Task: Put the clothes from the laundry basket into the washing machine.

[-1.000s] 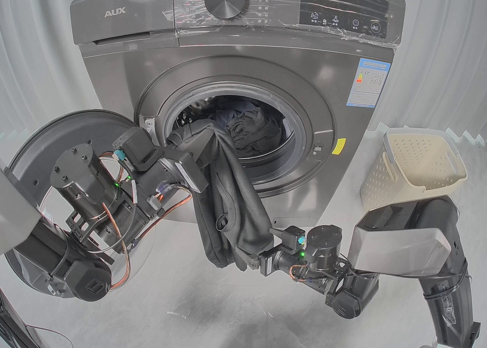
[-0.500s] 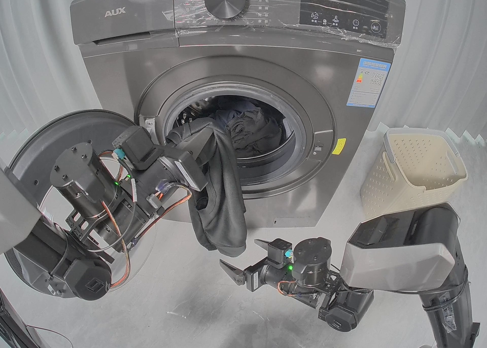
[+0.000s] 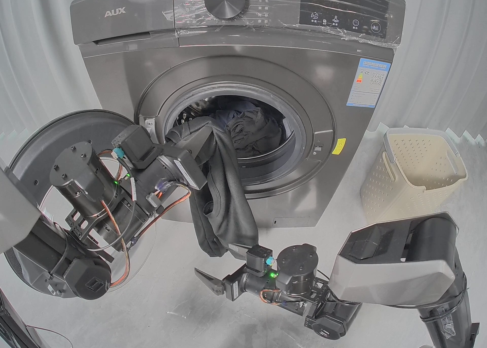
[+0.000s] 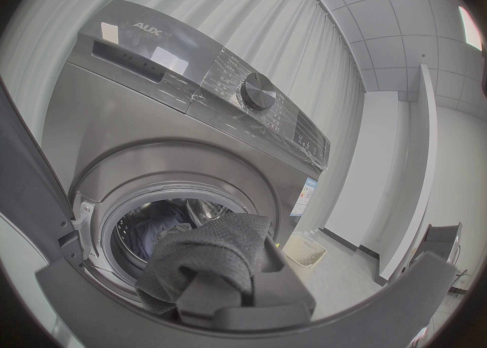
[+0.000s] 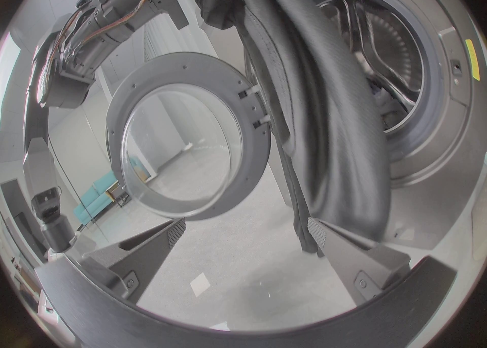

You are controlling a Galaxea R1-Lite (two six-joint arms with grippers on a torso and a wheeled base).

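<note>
Dark garment (image 3: 223,196) hangs from the left gripper (image 3: 202,136), whose jaws clamp it at the washing machine (image 3: 314,80) mouth. The right gripper (image 3: 221,265) sits under its hem, jaws wide.

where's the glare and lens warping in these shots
Head view: glare streaks on the plastic wrap over the washing machine panel, whose edges bow outward. Left wrist view: heavy fisheye, dark corners, a bright ceiling light. Right wrist view: same fisheye ring; the door glass shows the room through it.
</note>
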